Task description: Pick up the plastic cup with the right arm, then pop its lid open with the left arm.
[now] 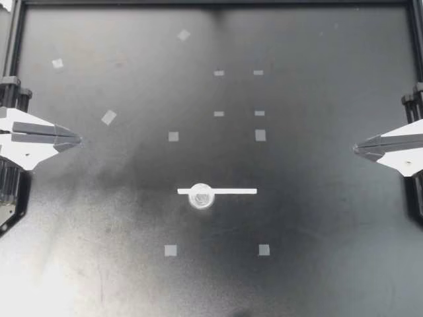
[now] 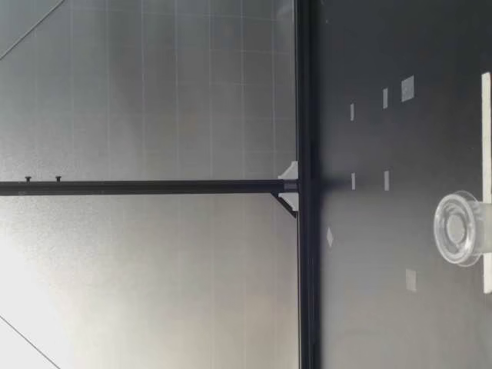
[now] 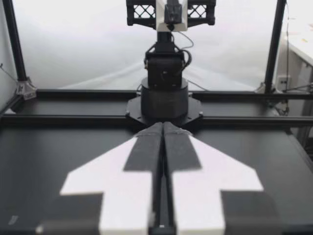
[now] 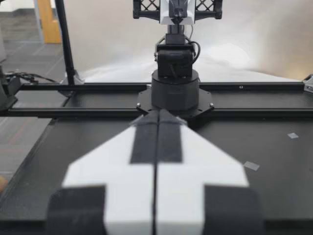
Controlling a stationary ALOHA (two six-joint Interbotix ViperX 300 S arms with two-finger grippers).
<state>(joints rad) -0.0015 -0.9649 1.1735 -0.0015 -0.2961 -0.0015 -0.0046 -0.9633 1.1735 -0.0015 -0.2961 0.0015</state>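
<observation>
My left gripper [image 1: 78, 140] and my right gripper [image 1: 355, 148] each carry two flat, white, wedge-shaped fingers with black strips. Both pairs are pressed together, holding and touching nothing. Between the two grippers, well apart from both and somewhat nearer the left one, one clear, round plastic cup [image 1: 201, 196] sits on the matte black table [image 1: 317, 277]. The cup touches one straight white strip [image 1: 231, 191]. Eleven small grey tape squares [image 1: 173, 136] lie scattered around it.
</observation>
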